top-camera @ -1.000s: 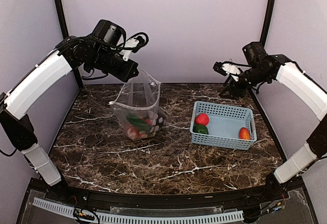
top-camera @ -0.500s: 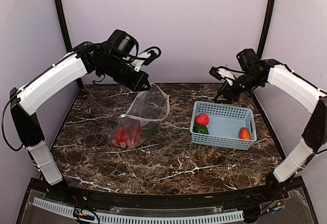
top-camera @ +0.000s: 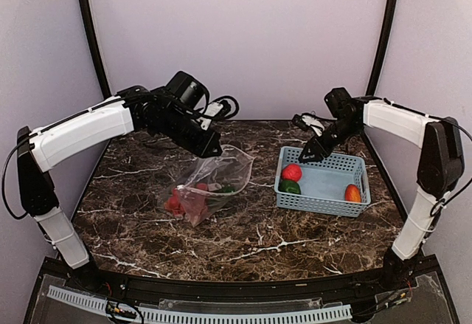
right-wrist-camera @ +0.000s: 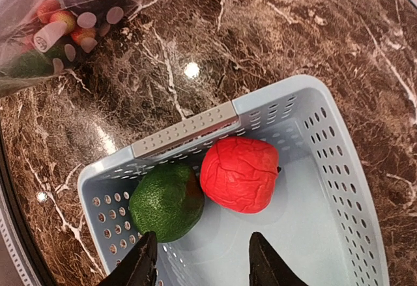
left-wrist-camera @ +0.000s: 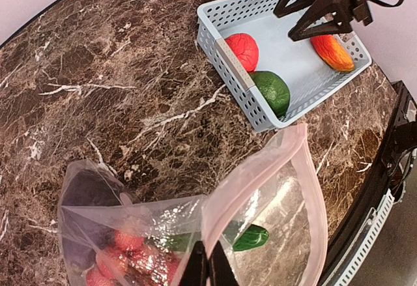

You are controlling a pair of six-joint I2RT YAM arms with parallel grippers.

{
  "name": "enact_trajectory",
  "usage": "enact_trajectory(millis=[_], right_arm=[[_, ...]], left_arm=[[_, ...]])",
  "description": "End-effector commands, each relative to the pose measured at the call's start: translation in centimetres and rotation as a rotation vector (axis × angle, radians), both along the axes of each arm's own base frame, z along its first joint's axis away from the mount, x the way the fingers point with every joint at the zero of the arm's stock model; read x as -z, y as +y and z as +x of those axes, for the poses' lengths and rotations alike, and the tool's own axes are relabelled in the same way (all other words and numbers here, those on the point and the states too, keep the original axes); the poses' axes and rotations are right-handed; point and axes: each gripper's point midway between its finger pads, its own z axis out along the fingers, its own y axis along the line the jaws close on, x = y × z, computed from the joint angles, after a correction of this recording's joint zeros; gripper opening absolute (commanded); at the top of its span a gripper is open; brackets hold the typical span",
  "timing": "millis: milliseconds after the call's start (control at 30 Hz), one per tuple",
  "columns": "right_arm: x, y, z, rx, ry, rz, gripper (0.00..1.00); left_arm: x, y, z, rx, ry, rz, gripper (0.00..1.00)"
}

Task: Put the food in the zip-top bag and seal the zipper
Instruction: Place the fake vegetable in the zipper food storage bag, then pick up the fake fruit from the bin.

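The zip-top bag (top-camera: pixel 212 180) lies slumped on the table with its mouth facing right. Inside it are strawberries (top-camera: pixel 177 200), a green piece (left-wrist-camera: pixel 251 237) and the dark eggplant (left-wrist-camera: pixel 91 188). My left gripper (top-camera: pixel 214 150) is shut on the pinkish zipper (left-wrist-camera: pixel 250 180) at the bag's mouth and holds that edge up; it also shows in the left wrist view (left-wrist-camera: pixel 210 270). My right gripper (top-camera: pixel 313 151) is open above the blue basket's (top-camera: pixel 324 207) left end. Below it lie a red piece (right-wrist-camera: pixel 240 174) and a round green piece (right-wrist-camera: pixel 166 201). An orange-red piece (top-camera: pixel 352 192) lies at the basket's right end.
The basket stands right of the bag on the dark marble table (top-camera: pixel 251 243), with a grey strip (right-wrist-camera: pixel 186 129) on its left rim. Black frame posts and pale walls stand behind and at the sides.
My left gripper has moved down and to the right with the bag's mouth, so the bag went from hanging to slumped on the table. My right gripper has moved left and down over the basket.
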Motion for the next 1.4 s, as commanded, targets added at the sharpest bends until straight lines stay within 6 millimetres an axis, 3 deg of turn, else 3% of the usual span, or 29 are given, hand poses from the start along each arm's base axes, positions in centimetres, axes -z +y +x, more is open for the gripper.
enact_trajectory(millis=[0, 533, 1000, 1367], right_arm=[[0.9, -0.1, 1.4, 0.044, 0.025, -0.012, 0.47], [5.2, 0.7, 3.2, 0.041, 0.121, -0.037, 0.64], [8.5, 0.9, 4.4, 0.039, 0.160, -0.070, 0.68], [9.8, 1.1, 3.6, 0.013, 0.201, -0.067, 0.71]], left_arm=[[-3.9, 0.2, -0.3, -0.034, -0.078, -0.115, 0.01], [-7.3, -0.5, -0.6, -0.026, -0.122, -0.226, 0.01], [-6.3, -1.6, -0.4, -0.007, -0.097, -0.240, 0.01], [-5.7, -2.0, -0.2, -0.003, -0.085, -0.239, 0.01]])
